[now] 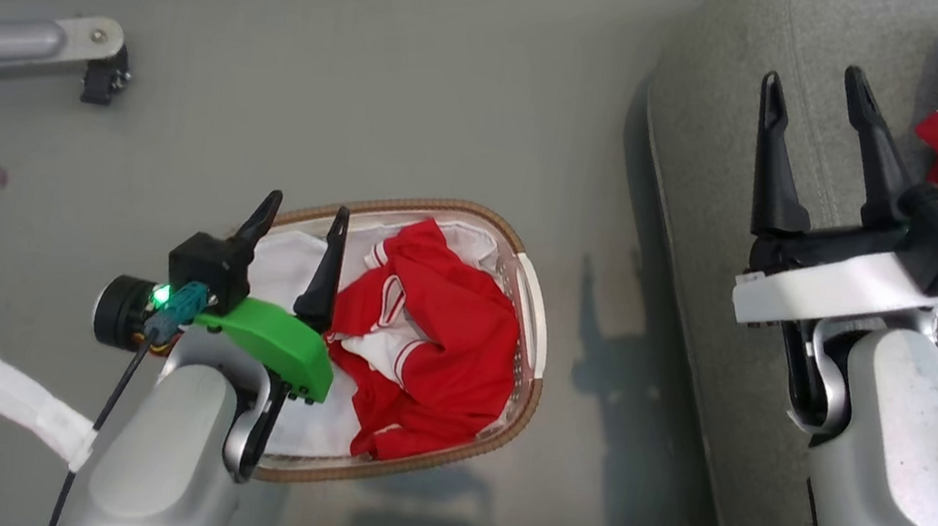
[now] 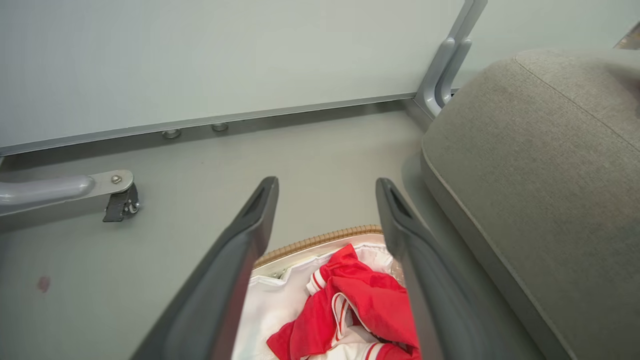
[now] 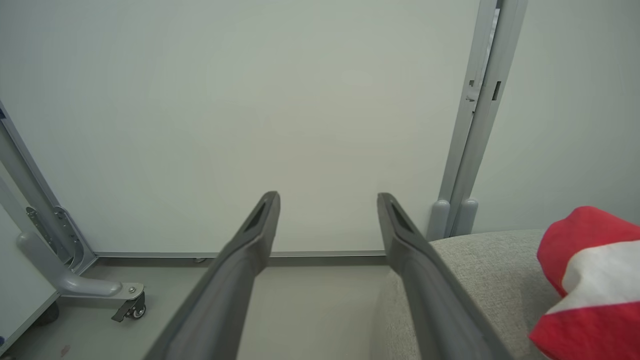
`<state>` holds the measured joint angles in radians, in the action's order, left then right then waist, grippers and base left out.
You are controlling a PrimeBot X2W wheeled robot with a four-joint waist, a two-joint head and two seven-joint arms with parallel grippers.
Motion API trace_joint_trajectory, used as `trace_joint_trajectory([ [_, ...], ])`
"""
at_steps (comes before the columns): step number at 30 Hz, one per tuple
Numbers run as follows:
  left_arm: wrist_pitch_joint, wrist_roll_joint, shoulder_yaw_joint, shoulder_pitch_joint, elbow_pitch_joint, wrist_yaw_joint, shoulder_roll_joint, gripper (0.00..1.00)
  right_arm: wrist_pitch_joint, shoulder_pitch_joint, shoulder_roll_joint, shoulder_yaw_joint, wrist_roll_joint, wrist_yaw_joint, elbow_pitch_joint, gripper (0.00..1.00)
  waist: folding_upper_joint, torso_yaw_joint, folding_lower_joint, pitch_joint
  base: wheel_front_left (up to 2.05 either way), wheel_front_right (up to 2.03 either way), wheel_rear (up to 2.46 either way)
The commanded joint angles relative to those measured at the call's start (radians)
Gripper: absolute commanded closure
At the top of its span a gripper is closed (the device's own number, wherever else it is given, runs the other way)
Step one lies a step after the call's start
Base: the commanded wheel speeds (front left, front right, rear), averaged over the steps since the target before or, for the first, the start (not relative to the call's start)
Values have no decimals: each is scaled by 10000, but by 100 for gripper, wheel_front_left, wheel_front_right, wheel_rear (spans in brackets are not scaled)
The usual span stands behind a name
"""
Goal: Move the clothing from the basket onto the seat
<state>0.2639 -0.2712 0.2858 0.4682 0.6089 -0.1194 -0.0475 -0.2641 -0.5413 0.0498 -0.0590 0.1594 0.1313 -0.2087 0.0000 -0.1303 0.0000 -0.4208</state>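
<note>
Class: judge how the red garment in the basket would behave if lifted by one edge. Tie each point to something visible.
Probably floppy: the garment lies crumpled in folds, so it should drape and hang. Likely light: it looks like thin cloth, heaped loosely in the basket. It may drag the white liner beneath along.

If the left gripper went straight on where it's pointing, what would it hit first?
The left gripper would likely meet grey floor just past the basket rim, though depth is unclear.
</note>
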Motion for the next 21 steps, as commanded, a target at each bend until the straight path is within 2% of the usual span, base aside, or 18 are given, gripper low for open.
trace_joint_trajectory([
  [1, 9, -87, 103, 438, 214, -33, -65, 0, -7, -249, 22, -58, 108, -10, 143, 0, 0, -709, 0, -1363, 0, 0, 0],
  [12, 9, -592, 1325, 2205, 2107, -123, -72, 0, -5, -914, 21, -388, 262, -10, 904, 0, 0, -1333, 0, -2869, 0, 0, 0],
  [21, -73, -1811, 3379, 2601, 3618, -128, -70, 0, -5, -1099, 21, -444, 353, -10, 1138, 0, 0, -1599, 0, -3370, 0, 0, 0],
])
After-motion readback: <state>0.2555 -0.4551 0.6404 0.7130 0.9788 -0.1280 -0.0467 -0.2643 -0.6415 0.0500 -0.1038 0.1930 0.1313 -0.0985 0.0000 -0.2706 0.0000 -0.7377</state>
